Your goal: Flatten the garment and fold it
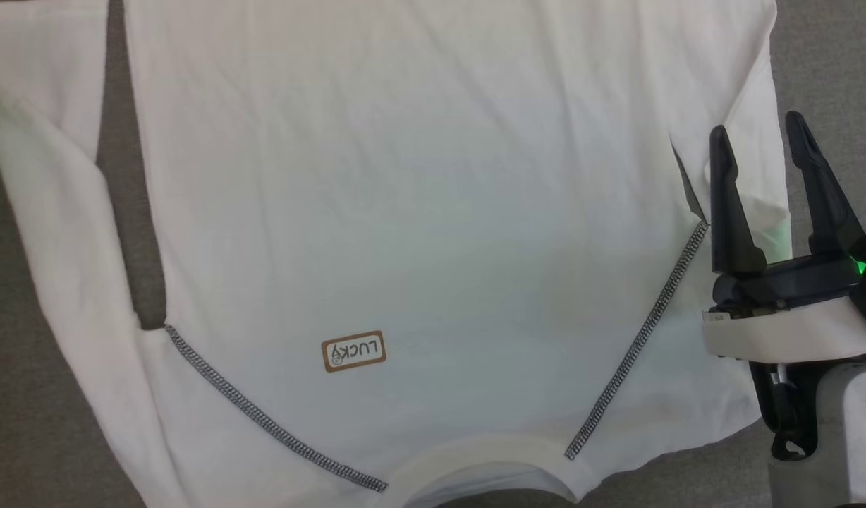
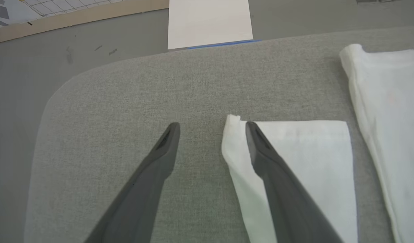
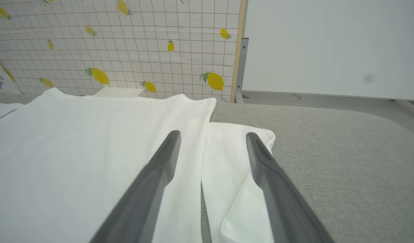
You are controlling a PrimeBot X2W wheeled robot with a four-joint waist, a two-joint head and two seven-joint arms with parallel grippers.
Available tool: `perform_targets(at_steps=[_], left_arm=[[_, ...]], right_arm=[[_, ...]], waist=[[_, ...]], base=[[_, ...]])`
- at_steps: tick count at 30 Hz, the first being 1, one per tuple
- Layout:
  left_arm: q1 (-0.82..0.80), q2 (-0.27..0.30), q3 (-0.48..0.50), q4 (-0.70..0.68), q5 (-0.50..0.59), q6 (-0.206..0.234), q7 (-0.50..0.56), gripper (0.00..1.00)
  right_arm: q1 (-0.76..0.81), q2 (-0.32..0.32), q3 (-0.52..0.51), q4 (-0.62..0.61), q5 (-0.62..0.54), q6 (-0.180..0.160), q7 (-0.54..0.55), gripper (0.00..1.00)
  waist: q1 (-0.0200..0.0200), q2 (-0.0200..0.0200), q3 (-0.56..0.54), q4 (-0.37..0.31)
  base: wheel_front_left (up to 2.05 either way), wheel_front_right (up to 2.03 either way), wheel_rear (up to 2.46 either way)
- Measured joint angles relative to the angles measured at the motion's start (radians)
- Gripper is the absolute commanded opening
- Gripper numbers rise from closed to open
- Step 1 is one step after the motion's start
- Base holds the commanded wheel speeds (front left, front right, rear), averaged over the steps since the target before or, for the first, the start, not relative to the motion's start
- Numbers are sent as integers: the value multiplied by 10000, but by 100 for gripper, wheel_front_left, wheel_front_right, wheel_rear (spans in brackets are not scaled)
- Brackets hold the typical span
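The garment (image 1: pixel 419 197), a white T-shirt, lies spread flat on the grey table with its neck at the near edge and the brown-bordered LUCKY patch (image 1: pixel 353 351) facing up. Grey stitching runs along both shoulder seams. My right gripper (image 1: pixel 757 141) hovers open over the right sleeve (image 3: pixel 234 162), its fingers straddling the sleeve with nothing between them. In the left wrist view my left gripper (image 2: pixel 212 126) is open above the left sleeve's cuff corner (image 2: pixel 301 152), one finger over the cloth and one over bare table; the shirt's body (image 2: pixel 389 101) lies to the right.
The grey cloth-covered table (image 2: pixel 126 101) has a rounded corner and bare room left of the left sleeve. A white board (image 2: pixel 209 22) lies beyond the table's far edge. A lemon-print wall (image 3: pixel 126 44) and a white panel (image 3: pixel 328 44) stand behind.
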Motion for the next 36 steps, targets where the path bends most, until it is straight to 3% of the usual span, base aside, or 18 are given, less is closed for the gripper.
perform_targets(at_steps=[4,10,11,12,19,29,36], left_arm=[[-73,217,109,17,-12,704,1296,100],[-264,345,322,-564,-261,1235,2619,100],[-262,389,328,-686,-366,1267,2853,33],[-258,407,341,-782,-453,1315,2978,0],[196,322,249,-1340,-462,1396,2506,0],[955,113,127,-2518,-228,957,253,0],[1590,-631,-489,-4560,-391,617,-249,0]], right_arm=[[-36,35,117,2,4,0,-75,100],[-36,50,102,73,17,0,-146,100],[-36,50,104,88,17,0,-146,100],[-36,52,105,96,23,0,-146,100],[-37,61,10,238,123,0,-148,100],[394,65,-535,255,69,0,113,100],[1267,67,-976,29,29,0,552,100]], waist=[[-1,0,441,-372],[-2,0,827,-745],[-2,1,857,-782],[-2,0,869,-802],[-1,0,588,-701],[-3,0,-726,-164],[-4,0,-2016,375]], base=[[0,0,0],[0,0,0],[0,0,0],[0,0,0],[0,0,0],[0,0,0],[0,0,0]])
